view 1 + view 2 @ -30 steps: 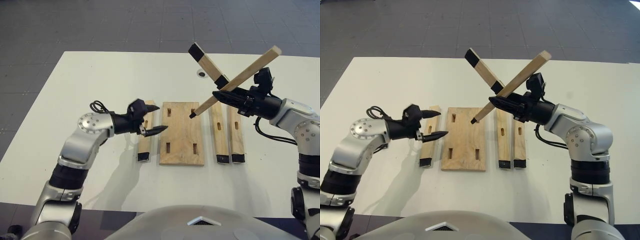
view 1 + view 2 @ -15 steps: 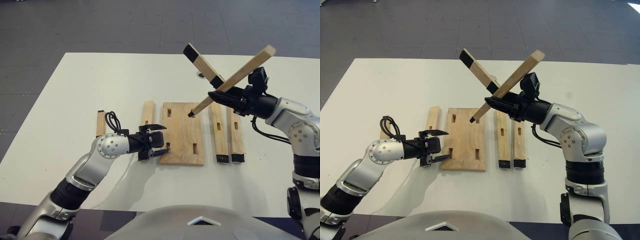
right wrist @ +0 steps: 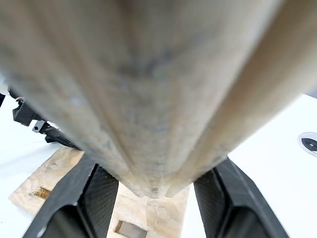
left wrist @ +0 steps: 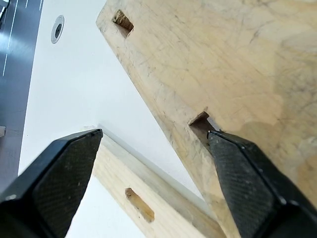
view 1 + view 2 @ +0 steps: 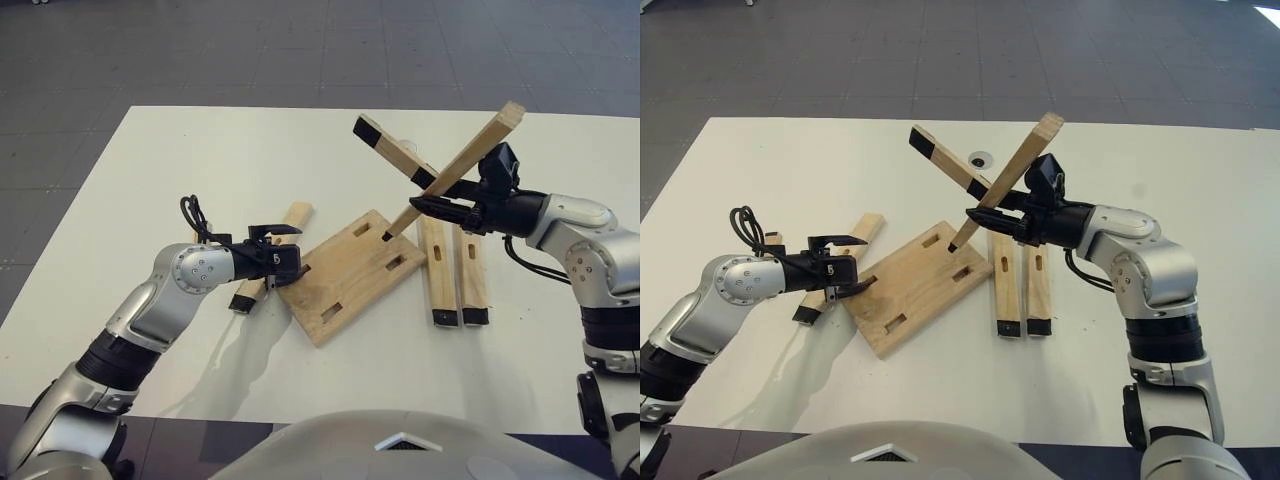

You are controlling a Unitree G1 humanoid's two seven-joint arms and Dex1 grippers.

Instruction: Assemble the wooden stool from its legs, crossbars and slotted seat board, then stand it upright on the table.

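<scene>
The slotted seat board (image 5: 350, 270) lies skewed on the white table (image 5: 180, 160). My left gripper (image 5: 285, 262) is open at the board's left corner. In the left wrist view one finger (image 4: 247, 183) rests on the board (image 4: 237, 64) by a slot, and the other finger (image 4: 54, 178) hangs over a leg (image 4: 133, 203). My right gripper (image 5: 430, 205) is shut on two bars crossed in an X (image 5: 445, 165), held in the air. The black lower tip (image 5: 385, 235) of one bar sits just over the board. The bars (image 3: 148, 99) hide what lies between the right fingers (image 3: 99, 198).
A black-tipped leg (image 5: 262, 270) lies slanted just left of the board, partly under my left gripper. Two more slotted legs (image 5: 434, 265) (image 5: 472, 270) lie side by side right of the board. A round hole (image 5: 982, 158) is in the table behind the bars.
My left gripper has swung the seat board and the leg beside it clockwise, so both now lie slanted. My right gripper has shifted left with the crossed bars.
</scene>
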